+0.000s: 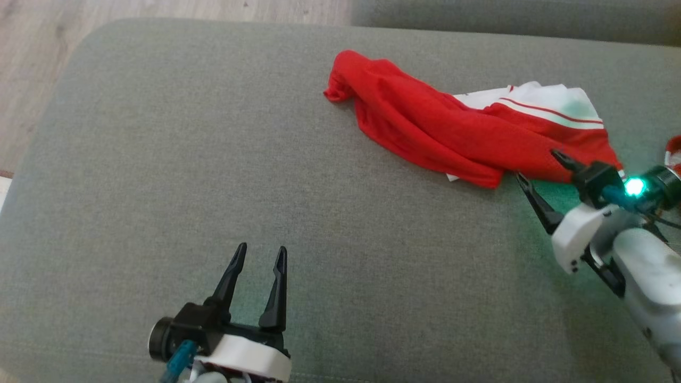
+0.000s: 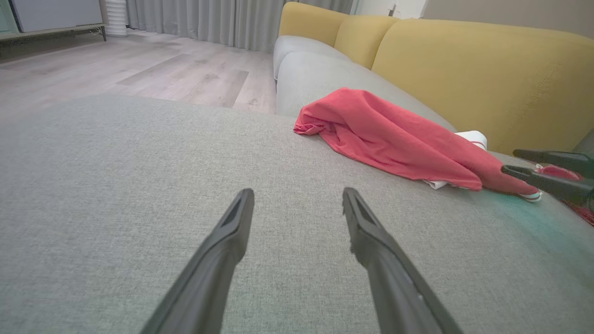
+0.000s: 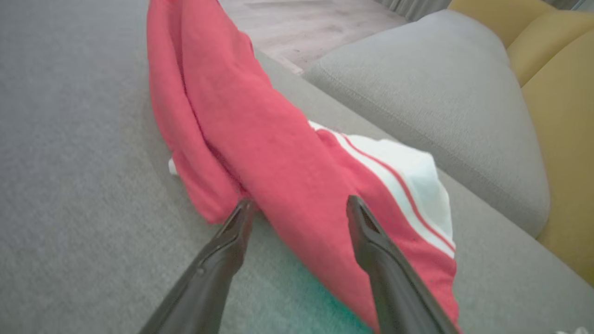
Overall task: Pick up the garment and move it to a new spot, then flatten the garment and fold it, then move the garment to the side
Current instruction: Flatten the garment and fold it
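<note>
The red and white garment lies bunched in the upper right of the head view, on a grey cushion. Its far end nears the cushion's back edge. The right tool is spread at its lower right hem, with cloth between the tips; whether they touch it is unclear. The left tool, also spread, sits lower left over wide bare cushion. Wood floor shows upper left.

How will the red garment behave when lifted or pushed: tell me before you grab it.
The red garment lies crumpled in soft folds, so it will probably hang limp from wherever it is pinched. It looks thin, so likely light. Pushed across the grey cushion, it would probably bunch up rather than slide whole, since the weave looks rough.
</note>
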Tool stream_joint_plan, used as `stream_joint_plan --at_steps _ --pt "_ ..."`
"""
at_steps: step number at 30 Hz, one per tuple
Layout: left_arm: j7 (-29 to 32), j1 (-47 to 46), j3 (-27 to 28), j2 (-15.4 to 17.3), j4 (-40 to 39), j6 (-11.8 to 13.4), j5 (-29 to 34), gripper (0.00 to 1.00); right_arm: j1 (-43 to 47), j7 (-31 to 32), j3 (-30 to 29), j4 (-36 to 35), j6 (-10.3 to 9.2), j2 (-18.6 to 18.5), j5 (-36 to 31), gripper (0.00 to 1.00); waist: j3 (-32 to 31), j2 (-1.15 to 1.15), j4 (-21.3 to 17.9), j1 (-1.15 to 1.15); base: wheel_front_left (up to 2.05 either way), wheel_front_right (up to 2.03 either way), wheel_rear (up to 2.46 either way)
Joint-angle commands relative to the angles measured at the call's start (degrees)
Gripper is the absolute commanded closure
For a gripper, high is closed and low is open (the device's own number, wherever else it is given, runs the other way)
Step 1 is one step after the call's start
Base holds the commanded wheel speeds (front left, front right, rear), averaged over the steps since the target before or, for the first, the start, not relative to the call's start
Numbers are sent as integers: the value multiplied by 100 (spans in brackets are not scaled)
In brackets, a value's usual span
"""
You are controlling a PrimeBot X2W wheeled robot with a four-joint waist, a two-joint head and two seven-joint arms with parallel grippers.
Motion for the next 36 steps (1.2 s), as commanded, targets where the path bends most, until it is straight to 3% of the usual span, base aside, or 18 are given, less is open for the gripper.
stream_joint_plan --at_steps 1,13,14,15,16,17,23,28,32,36 --pt "-51 -54 193 117 -196 36 50 0 37 35 -17 -162 37 -148 -40 0 86 0 -30 1 0 0 0" --pt "-21 -194 153 141 -244 42 78 0 -231 531 -188 405 37 -312 -527 0 466 0 163 1 0 0 0" --pt "-22 -195 155 142 -240 43 75 0 -274 527 -202 465 37 -309 -544 15 479 0 175 1 0 0 0" --pt "-24 -194 156 143 -234 46 74 0 -318 514 -239 517 37 -300 -558 54 482 0 181 1 0 0 0" --pt "-25 -189 159 144 -227 50 71 0 -360 492 -281 562 37 -295 -587 85 479 0 180 1 0 0 0" --pt "-26 -182 165 146 -219 58 66 0 -391 441 -328 592 37 -280 -609 100 468 0 169 1 0 0 0" --pt "-33 -83 165 151 -160 80 30 0 -347 55 -528 431 37 -148 -753 100 222 0 -53 1 0 0 0" --pt "-34 67 175 180 -135 112 -17 0 130 -102 -710 -342 37 -41 -818 100 -105 0 -386 1 0 0 0" --pt "-34 249 196 221 -163 155 -73 0 1037 372 -932 -1729 37 -107 -840 100 -453 0 -678 1 0 0 0" --pt "-32 349 201 249 -213 181 -106 0 1896 1266 -1120 -3320 37 -314 -796 100 -622 0 -784 1 0 0 0"
